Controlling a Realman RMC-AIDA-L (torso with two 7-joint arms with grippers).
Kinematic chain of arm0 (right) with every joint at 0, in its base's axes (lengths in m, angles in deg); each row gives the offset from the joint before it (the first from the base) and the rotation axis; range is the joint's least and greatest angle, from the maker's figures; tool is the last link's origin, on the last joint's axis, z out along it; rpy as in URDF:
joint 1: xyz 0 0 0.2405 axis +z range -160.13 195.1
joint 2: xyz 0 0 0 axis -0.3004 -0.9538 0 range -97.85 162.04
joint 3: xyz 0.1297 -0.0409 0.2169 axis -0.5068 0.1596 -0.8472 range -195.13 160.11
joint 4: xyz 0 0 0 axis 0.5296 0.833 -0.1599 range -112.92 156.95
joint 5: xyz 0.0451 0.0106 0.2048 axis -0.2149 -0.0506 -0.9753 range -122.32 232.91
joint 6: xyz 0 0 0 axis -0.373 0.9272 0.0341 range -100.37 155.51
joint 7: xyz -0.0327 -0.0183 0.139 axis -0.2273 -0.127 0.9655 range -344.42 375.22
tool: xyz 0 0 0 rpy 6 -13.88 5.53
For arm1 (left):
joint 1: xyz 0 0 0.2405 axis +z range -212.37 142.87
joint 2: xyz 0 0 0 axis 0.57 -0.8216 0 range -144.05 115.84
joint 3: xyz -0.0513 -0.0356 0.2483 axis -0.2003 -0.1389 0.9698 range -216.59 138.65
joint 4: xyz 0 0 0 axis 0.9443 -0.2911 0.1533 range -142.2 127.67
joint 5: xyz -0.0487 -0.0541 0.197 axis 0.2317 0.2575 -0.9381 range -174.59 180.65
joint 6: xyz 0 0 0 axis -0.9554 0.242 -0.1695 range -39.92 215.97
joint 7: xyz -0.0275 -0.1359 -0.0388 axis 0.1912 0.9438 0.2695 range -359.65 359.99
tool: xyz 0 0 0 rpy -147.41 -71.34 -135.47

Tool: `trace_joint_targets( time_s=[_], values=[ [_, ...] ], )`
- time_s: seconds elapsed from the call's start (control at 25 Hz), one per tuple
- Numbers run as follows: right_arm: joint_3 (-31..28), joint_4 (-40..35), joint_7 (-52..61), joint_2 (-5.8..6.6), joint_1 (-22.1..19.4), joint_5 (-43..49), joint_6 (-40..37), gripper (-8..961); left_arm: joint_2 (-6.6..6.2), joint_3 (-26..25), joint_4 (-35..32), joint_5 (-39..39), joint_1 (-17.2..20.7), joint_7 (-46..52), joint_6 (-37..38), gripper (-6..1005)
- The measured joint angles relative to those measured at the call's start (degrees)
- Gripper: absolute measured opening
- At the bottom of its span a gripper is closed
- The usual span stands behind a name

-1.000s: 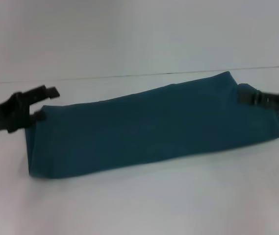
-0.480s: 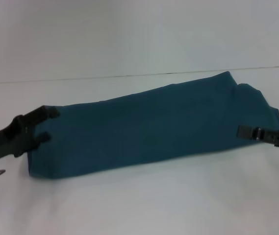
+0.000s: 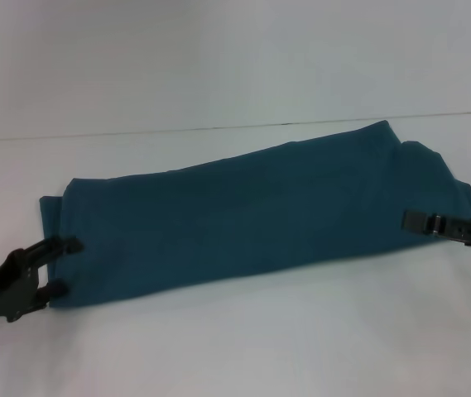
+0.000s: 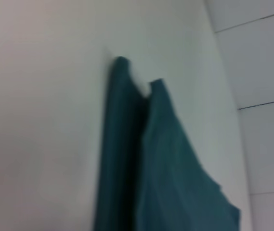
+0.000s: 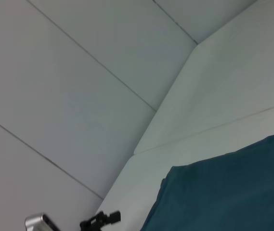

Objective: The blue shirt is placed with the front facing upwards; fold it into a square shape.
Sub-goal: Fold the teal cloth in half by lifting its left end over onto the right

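The jaws of the left gripper (image 3: 60, 266) stand apart at the near-left corner of the blue shirt (image 3: 252, 215), both fingers over the cloth, gripping nothing. Whether the right gripper (image 3: 409, 221) has its jaws apart or together cannot be told; it sits at the shirt's right end, near edge. The shirt lies folded into a long band on the white table (image 3: 260, 347), slanting from near left to far right, plain side up. In the left wrist view its layered edge (image 4: 141, 159) shows.
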Motion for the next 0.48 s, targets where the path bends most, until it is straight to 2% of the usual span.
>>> trace_joint_targets(
  time_s=[0.36,0.48],
  values=[
    [-0.09,0.13,0.16,-0.03,-0.35,0.01,0.57,920,0.06,0.00,0.00,-2.20,-0.07,-1.70,-0.06,922],
    [-0.08,0.13,0.19,-0.04,-0.38,0.00,0.54,920,-0.08,-0.91,-1.19,-2.29,0.03,-3.65,2.66,919]
  ],
)
